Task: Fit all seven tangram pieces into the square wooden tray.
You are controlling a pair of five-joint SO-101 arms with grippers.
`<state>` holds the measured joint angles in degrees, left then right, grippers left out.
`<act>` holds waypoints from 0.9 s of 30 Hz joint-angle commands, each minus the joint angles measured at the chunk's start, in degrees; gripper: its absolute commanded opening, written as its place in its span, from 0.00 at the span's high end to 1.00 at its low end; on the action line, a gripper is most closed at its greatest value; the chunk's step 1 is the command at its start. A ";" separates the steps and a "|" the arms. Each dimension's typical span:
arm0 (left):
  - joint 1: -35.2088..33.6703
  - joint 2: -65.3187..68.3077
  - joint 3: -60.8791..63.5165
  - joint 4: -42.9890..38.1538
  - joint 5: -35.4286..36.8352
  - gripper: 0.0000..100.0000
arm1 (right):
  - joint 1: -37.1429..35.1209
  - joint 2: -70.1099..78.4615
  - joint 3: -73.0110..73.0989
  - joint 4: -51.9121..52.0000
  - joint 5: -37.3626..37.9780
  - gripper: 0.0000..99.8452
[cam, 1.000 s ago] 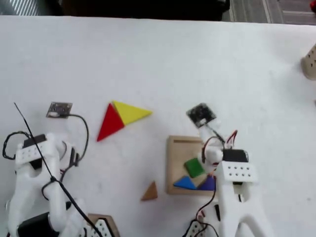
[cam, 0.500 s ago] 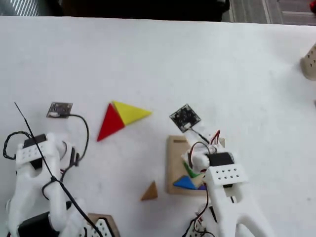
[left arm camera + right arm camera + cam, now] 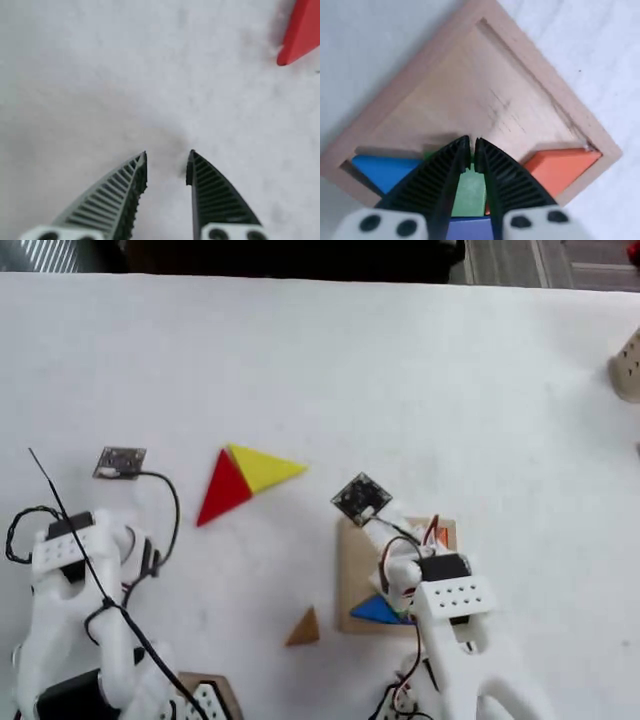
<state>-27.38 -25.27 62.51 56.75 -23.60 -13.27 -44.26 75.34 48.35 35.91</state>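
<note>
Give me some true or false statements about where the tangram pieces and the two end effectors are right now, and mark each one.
1. The red triangle and the yellow triangle lie on the table, outside the tray. True.
2. The left end effector grips the red triangle. False: it is open over bare table, with the red triangle apart from it.
3. The tray holds a blue piece and an orange piece. True.
4. The brown triangle sits inside the tray. False: it lies on the table beside the tray.
5. The right end effector is over the tray, above the green piece. True.
</note>
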 commanded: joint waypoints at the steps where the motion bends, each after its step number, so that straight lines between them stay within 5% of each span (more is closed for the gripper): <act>1: -0.40 -1.98 -0.26 -0.70 -0.53 0.86 | 0.13 -0.84 -0.53 0.13 0.97 0.98; 20: -0.40 -1.98 -0.35 -0.70 -0.53 0.86 | -2.77 -0.92 -3.16 5.67 0.88 0.98; 27: -0.40 -1.98 -0.35 -0.70 -0.53 0.86 | 4.70 -0.92 -8.79 8.13 -1.93 0.98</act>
<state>-27.38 -25.27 62.51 56.75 -23.60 -13.45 -44.35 70.51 56.00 36.53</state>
